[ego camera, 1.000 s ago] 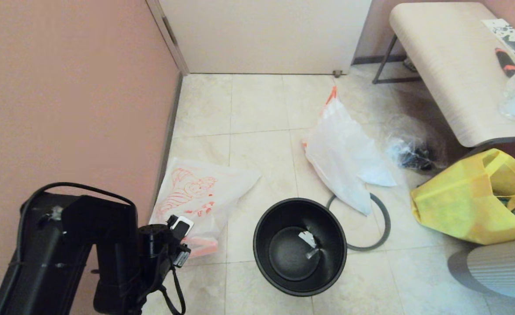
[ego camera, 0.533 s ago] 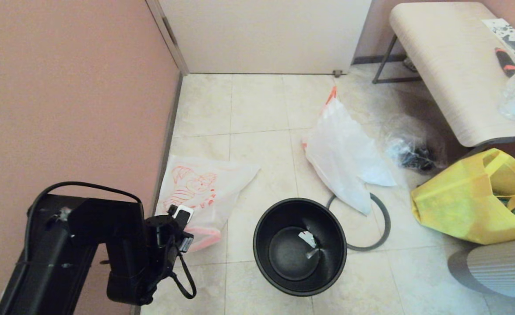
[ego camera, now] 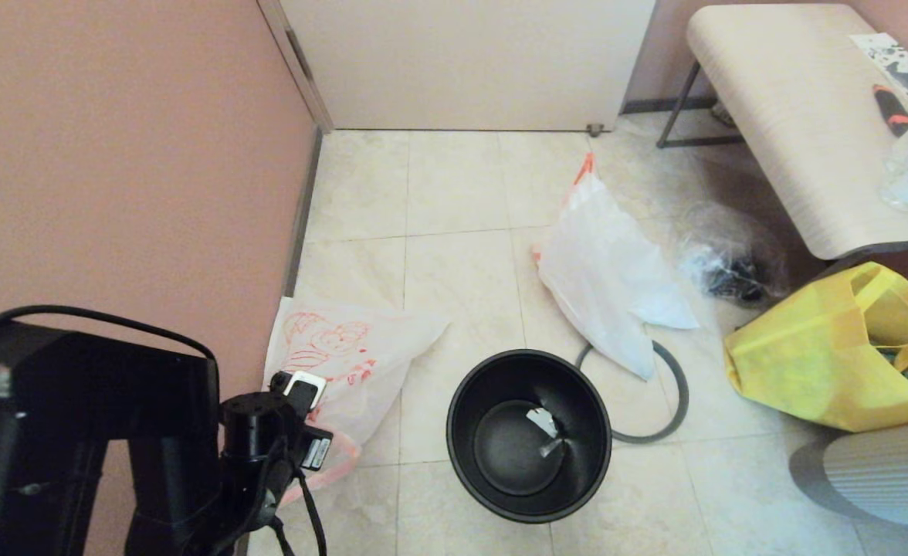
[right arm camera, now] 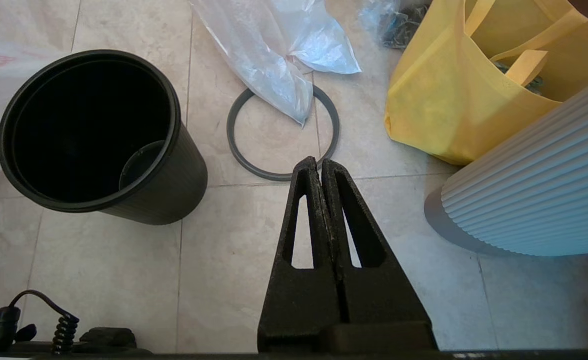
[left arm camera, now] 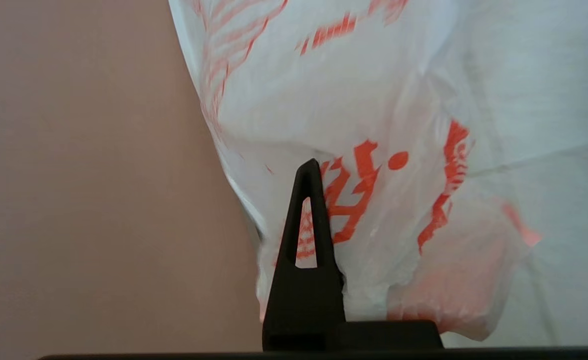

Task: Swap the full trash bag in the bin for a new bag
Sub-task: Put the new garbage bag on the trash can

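The new bag (ego camera: 346, 351), flat white plastic with an orange-red cartoon, hangs by the pink wall from my left gripper (left arm camera: 320, 167), which is shut on its handle end. Only one finger (left arm camera: 306, 220) shows; plastic covers the other. The black bin (ego camera: 530, 436) stands unlined on the floor, its grey ring (ego camera: 674, 401) lying beside it. Beyond the bin lies the full trash bag (ego camera: 604, 270), white with orange handles; I cannot make out its contents. My right gripper (right arm camera: 319, 162) is shut and holds nothing, above the floor near the grey ring (right arm camera: 239, 150) and bin (right arm camera: 89, 130).
A yellow bag (ego camera: 832, 355) and a grey ribbed object (ego camera: 886, 471) crowd the right side. A clear film bag with dark items (ego camera: 720, 266) lies under the pale table (ego camera: 794, 116). The wall (ego camera: 114, 154) hems in the left. A white scrap (ego camera: 543, 425) sits in the bin.
My left arm has drawn back and to the left, pulling the new bag's handle end up and toward the wall. The bin and the other bags have not moved.
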